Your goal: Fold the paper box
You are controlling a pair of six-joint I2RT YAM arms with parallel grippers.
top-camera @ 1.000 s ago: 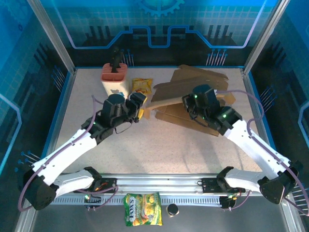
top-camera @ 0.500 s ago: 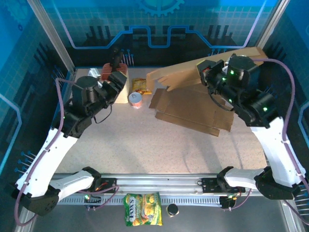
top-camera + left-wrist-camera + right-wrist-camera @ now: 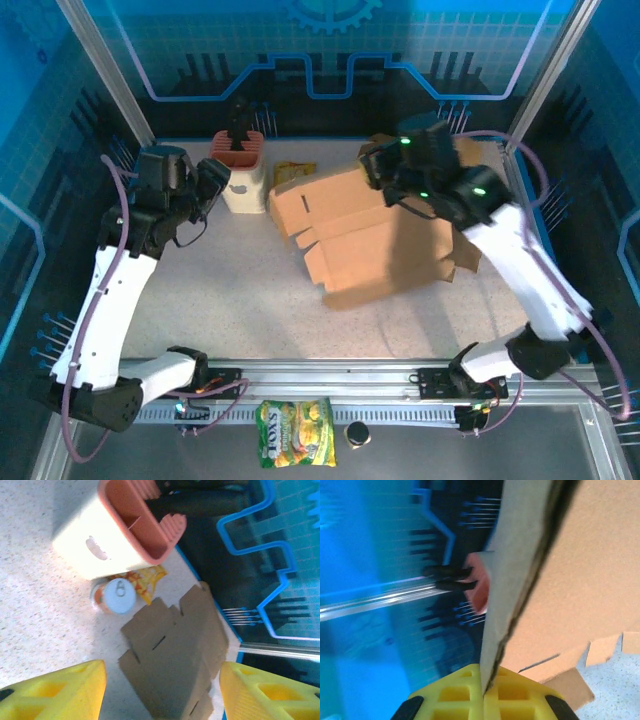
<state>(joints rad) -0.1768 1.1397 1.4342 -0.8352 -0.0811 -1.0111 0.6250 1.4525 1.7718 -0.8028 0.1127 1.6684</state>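
The speckled bench (image 3: pixel 230 290) carries most of what is here. The flattened cardboard box (image 3: pixel 370 240) is right of centre, tilted: its far edge is lifted and its near flaps hang toward the bench surface. The right hand (image 3: pixel 375 168) grips that raised far edge; in the right wrist view the cardboard's edge runs straight down between the hand's (image 3: pixel 483 690) yellow fingers (image 3: pixel 520 695), which are pinched narrow on it. At the back, left of centre, stands a white caddy (image 3: pixel 243 175) with a coral insert holding dark utensils. The left hand (image 3: pixel 215 180) hovers just beside it, above the bench, its fingers (image 3: pixel 65 690) spread wide with nothing between them. A yellow snack packet (image 3: pixel 292 173) lies between the caddy and the box. In the left wrist view a small can (image 3: pixel 116 595) stands beside the packet, close to the caddy.
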